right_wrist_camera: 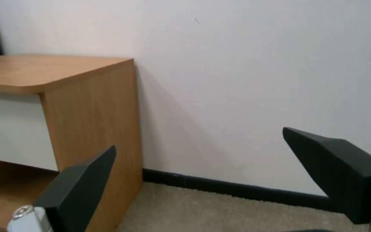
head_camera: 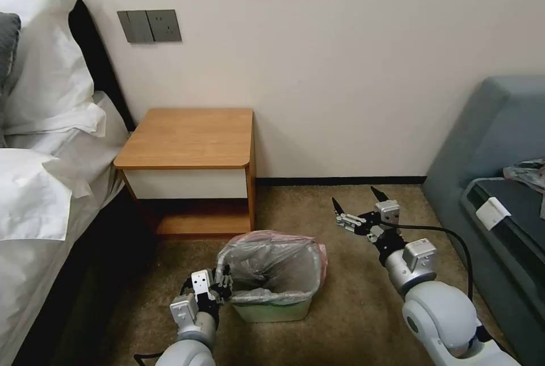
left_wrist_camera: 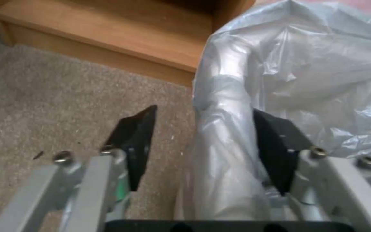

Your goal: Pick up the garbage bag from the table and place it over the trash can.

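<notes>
On the left edge of the head view, a bed with white pillows runs down the frame, and a grey-blue sofa fills the right edge, both on brown carpet. Between them, at centre left against the wall, stands the table, its wooden top bare, white drawer front below.

Lower centre, just in front of the table, sits the trash can. The garbage bag is draped over it (grey and crinkly, a pink edge showing at its far right corner), billowing up above the rim so that the can shows as a cream strip along the bottom.

At the bag's left side, low in the frame, the left gripper sits with its fingers apart, straddling a fold of the plastic; in the left wrist view one finger rests against the bag and the other stands clear over carpet.

Right of centre, the right gripper hangs above the carpet, well apart from the bag, fingers spread wide and holding nothing.
</notes>
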Robot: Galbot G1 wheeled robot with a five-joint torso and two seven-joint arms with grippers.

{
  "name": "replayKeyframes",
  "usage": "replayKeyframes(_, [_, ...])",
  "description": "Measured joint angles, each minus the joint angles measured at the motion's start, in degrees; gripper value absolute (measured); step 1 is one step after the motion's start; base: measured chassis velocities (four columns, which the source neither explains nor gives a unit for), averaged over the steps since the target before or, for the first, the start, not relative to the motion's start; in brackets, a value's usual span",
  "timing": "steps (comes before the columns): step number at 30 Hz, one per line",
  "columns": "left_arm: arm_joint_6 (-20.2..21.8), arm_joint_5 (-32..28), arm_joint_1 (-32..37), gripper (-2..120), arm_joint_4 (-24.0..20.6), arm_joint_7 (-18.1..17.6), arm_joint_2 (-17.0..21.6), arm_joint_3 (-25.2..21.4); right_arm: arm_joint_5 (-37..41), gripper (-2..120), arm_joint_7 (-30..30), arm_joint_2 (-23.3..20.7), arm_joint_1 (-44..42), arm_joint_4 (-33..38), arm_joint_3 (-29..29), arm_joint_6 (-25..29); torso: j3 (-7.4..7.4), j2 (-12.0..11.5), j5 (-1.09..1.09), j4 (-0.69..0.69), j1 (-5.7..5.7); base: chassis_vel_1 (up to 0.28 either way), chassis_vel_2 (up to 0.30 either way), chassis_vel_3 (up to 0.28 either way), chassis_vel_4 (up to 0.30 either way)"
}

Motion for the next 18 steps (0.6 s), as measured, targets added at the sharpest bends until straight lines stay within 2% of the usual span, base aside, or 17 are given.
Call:
replayKeyframes(3, [-0.78,0.17,0.33,77,-0.52,0.43,0.03,-0.25,0.19,100,-0.01,-0.08,-0.31,0.16,0.18,-0.03,0.0,0.0,0.0,0.0,0.0,0.0,0.0,0.0,0.0])
replayKeyframes(4, [-0.95,0.5,0.41,92,-0.86,0.49,0.03,-0.34,0.45,100,-0.01,-0.12,-0.47,0.17,0.39,-0.03,0.0,0.0,0.0,0.0,0.0,0.0,0.0,0.0,0.0])
replayKeyframes(6, [-0.99,0.84,0.42,97,-0.99,0.52,0.07,-0.4,0.7,100,-0.01,-0.13,-0.55,0.18,0.53,-0.06,0.0,0.0,0.02,-0.01,0.0,0.0,0.0,0.0,0.0])
replayKeyframes(13, [-2.24,1.93,0.58,100,-2.48,1.02,0.65,-1.47,1.7,100,0.06,0.08,-1.54,0.18,1.91,0.01,0.0,0.0,0.02,0.0,0.0,0.0,0.0,0.0,0.0])
replayKeyframes(14, [-4.07,2.99,0.64,100,-2.55,1.37,0.87,-1.83,1.94,100,0.06,0.34,-2.05,0.17,2.41,0.34,0.0,0.0,0.01,0.0,0.0,0.0,0.0,0.0,0.0])
replayKeyframes(15, [-4.07,2.99,0.64,100,-2.55,1.37,0.87,-1.83,1.94,100,0.06,0.34,-2.05,0.17,2.41,0.34,0.0,0.0,0.01,0.0,0.0,0.0,0.0,0.0,0.0])
replayKeyframes(17, [-9.2,5.97,0.9,100,-2.31,3.42,1.22,-3.07,1.92,100,-0.24,1.35,-3.86,-0.09,4.0,2.09,0.0,0.0,0.02,0.0,0.01,0.0,0.0,0.0,0.0])
replayKeyframes(18, [-9.2,5.97,0.9,100,-2.31,3.42,1.22,-3.07,1.92,100,-0.24,1.35,-3.86,-0.09,4.0,2.09,0.0,0.0,0.02,0.0,0.01,0.0,0.0,0.0,0.0])
